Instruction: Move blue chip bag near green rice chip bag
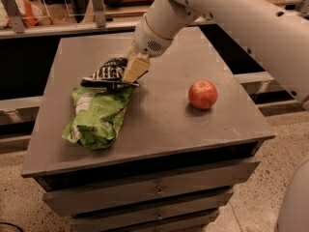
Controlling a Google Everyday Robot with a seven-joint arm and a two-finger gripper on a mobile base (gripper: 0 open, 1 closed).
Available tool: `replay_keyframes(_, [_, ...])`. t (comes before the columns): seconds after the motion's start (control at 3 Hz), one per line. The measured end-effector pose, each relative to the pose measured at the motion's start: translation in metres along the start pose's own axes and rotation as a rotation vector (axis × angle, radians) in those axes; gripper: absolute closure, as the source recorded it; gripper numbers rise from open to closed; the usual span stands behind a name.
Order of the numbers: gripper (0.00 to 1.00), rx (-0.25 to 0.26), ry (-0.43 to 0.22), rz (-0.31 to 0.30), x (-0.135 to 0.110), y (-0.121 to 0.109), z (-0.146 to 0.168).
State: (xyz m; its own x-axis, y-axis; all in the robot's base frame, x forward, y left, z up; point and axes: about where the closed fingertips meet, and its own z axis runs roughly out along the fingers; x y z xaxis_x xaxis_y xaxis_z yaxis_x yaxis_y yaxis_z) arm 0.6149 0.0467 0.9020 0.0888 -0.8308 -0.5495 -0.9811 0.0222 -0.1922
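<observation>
The green rice chip bag (96, 117) is lying flat on the grey bench (164, 124), its long side running from its upper end down toward the bench's near-left edge, and its glossy light green skin is showing white patches and creases. The blue chip bag (108, 74) is sitting right at the upper end of the green rice chip bag, touching or slightly overlapping that end, with its dark face and large white block lettering tilting up toward the camera. The gripper (135, 67) is hovering just above and to the right of the green rice chip bag's upper end, at the right edge of the blue chip bag; its pale beige jaws are opening wide at that edge of the blue bag, letting go of it. The white arm (227, 13) is reaching down to that spot from well up and to the right of the green rice chip bag, crossing the top of the view. A red apple (203, 94) is resting on the bench well to the right of the green rice chip bag, apart from both bags and from the gripper. Below the green rice chip bag, drawer fronts (154, 190) are showing under the bench top.
</observation>
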Motion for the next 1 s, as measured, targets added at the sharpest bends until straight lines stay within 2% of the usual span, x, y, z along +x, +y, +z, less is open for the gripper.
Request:
replay_keyframes(0.33, [0.00,0.008,-0.007,0.002,0.004,-0.004,-0.002])
replay_keyframes(0.67, [0.00,0.027,-0.005,0.014,0.012,-0.009,-0.008])
replay_keyframes(1.0, [0.00,0.117,0.003,0.036,0.026,-0.028,-0.032])
